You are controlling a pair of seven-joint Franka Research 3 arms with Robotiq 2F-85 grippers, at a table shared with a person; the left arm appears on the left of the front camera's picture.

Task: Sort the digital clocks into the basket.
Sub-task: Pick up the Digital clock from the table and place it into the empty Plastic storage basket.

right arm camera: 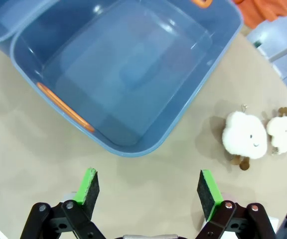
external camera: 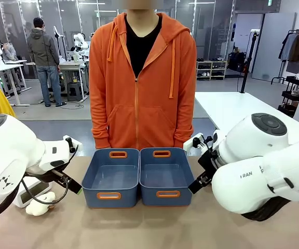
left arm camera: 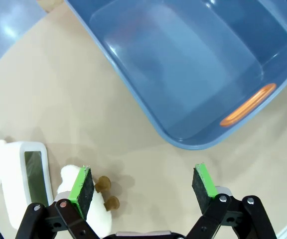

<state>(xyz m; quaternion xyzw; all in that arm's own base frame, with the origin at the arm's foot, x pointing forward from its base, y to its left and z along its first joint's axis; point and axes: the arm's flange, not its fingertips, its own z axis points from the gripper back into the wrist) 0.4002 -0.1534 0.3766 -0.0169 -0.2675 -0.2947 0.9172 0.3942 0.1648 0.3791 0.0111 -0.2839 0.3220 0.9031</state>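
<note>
Right arm (external camera: pixel 263 176) lettering reads "I RAN", rest cut off. 1 digital clock (left arm camera: pixel 31 172), screen blank, near left gripper (left arm camera: pixel 143 186). Left gripper and right gripper (right arm camera: pixel 148 191): fingers wide, empty.

We saw a tan counter (external camera: pixel 149 228) with a person in an orange hoodie (external camera: pixel 141 78) standing at its far side, a black shirt showing under the zip. Toward the counter's left side lay a small white plush toy (external camera: pixel 39 205). The right wrist view gave us two more on the counter: a smiling plush (right arm camera: pixel 243 134) and a smaller plush (right arm camera: pixel 283 133) just beside it. Far behind, another person in a grey jacket (external camera: pixel 43 49) stood facing away.
</note>
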